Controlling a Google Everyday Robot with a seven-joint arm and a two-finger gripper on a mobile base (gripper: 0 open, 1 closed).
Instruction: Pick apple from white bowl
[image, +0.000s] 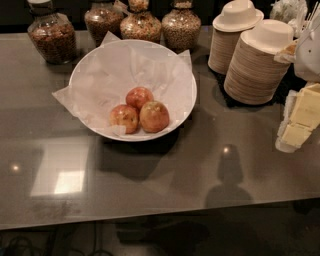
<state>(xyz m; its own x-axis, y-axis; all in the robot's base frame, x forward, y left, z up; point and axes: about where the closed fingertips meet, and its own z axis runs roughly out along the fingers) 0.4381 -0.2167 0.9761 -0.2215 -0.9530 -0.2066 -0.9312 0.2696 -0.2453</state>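
Observation:
The white bowl (90, 65), wide and lined with crinkled white paper, stands on the grey table at the back left of centre. Three small apples lie together at its front. The apple (154, 116) is the largest, yellowish-orange with a red blush, at the front right of the group. Two smaller, redder apples (139, 96) (124, 118) lie behind it and to its left, touching it. My gripper (300, 120) shows at the right edge as pale yellow blocks under a white arm part. It is well to the right of the bowl and holds nothing.
Two stacks of tan-sided disposable bowls (255, 65) stand at the back right, close to the gripper. Several glass jars of cereal and nuts (141, 25) line the back edge behind the bowl. The table's front edge (150, 215) runs across the bottom.

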